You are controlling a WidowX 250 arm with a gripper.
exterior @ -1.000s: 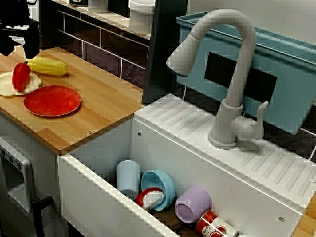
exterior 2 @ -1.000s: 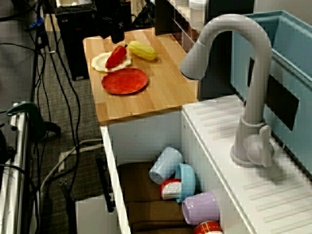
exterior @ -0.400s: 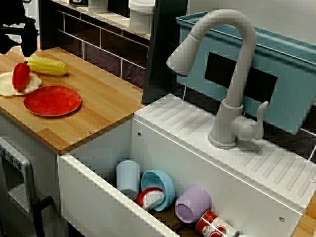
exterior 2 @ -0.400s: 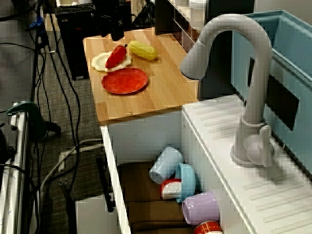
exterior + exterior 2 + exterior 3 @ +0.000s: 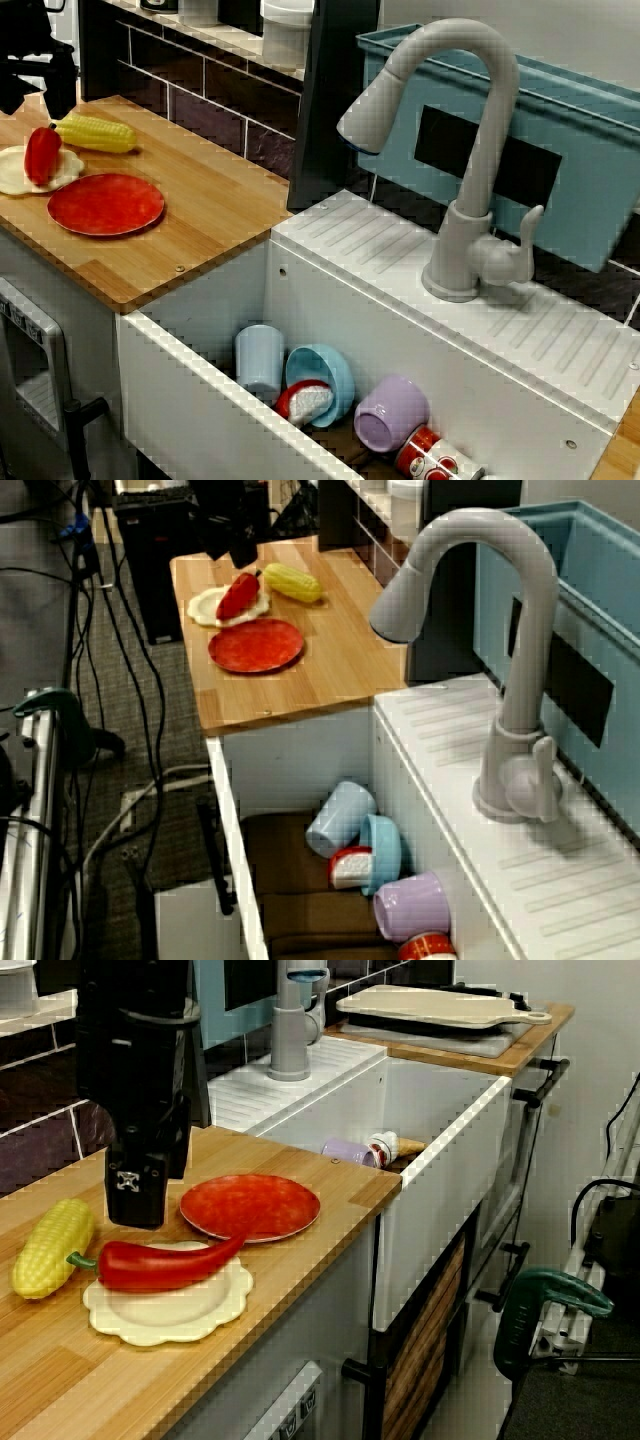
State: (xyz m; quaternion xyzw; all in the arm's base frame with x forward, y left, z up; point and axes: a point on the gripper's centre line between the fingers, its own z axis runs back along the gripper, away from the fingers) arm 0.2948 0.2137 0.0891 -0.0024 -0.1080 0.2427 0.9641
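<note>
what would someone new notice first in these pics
A long red pepper lies across a cream scalloped plate on the wooden counter, with the black gripper hanging just above it, a corn cob and red plate beside. Next, the big grey faucet arches over a white sink holding tumbled cups.

Glossy plastic red pepper [image 5: 150,1264] on matt cream plate [image 5: 165,1312], smooth wooden counter [image 5: 100,1380].

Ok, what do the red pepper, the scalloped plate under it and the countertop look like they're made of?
Red pepper: likely plastic, glossy, with uniform colour and sharp highlights. Scalloped plate: probably plastic too, matte cream, with a moulded wavy rim. Countertop: wood or wood-look laminate, satin finish; plank strips and grain lines show.
</note>
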